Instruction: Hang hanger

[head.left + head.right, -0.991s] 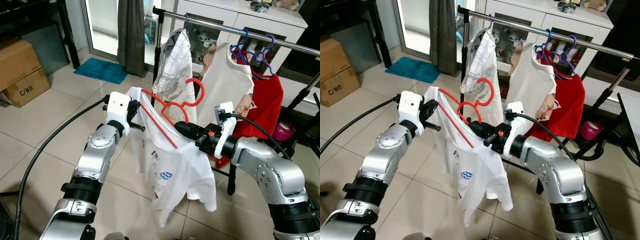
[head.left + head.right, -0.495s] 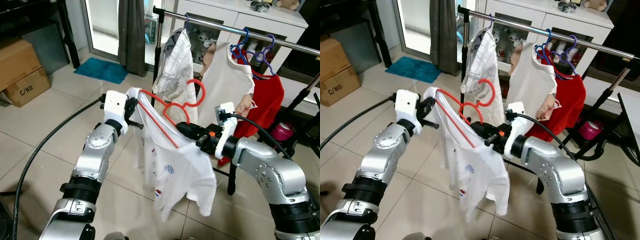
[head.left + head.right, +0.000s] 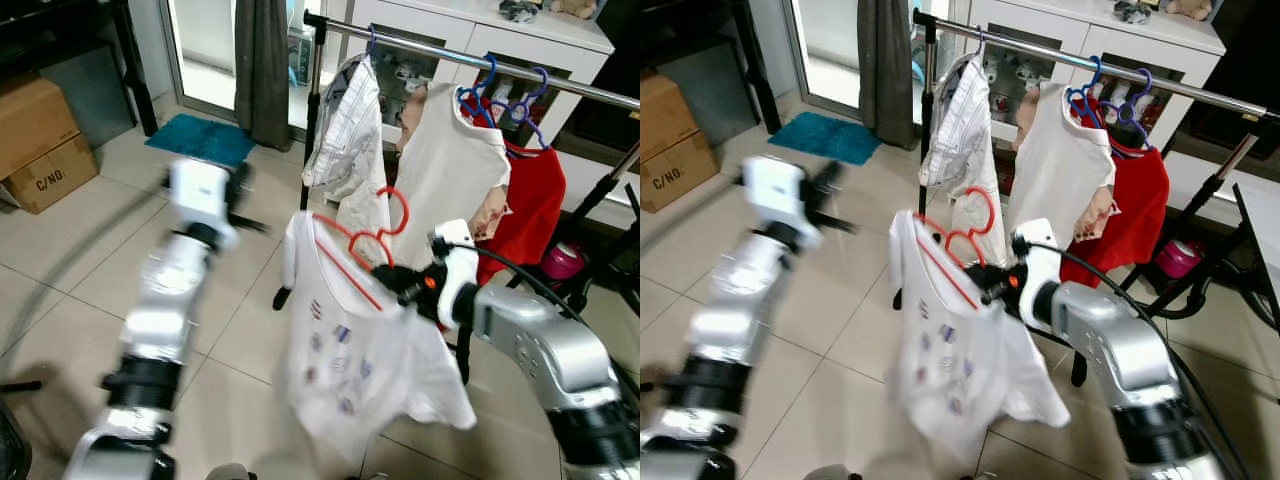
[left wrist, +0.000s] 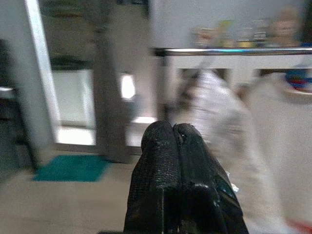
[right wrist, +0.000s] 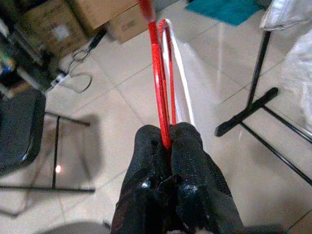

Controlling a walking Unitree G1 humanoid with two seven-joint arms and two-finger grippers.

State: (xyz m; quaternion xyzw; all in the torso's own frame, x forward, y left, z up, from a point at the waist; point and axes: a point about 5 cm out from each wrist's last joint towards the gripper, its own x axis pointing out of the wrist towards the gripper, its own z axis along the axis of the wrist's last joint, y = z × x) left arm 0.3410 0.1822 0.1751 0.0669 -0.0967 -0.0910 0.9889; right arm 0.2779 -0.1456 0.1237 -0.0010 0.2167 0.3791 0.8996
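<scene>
Red hanger (image 3: 352,243) bearing white T-shirt (image 3: 350,360): clamped in right pincer (image 5: 165,139). Left pincer (image 4: 174,134) closed, empty. Carry step; next, hook onto rail (image 3: 450,55) above.

home, clothes rack (image 3: 420,45), tiled floor (image 3: 60,250), curtain (image 3: 262,70)

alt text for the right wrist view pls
The right end effector is shut on a red hanger, with a white shirt draped over it. Below are a tiled floor, cardboard boxes and a black rack foot.
</scene>
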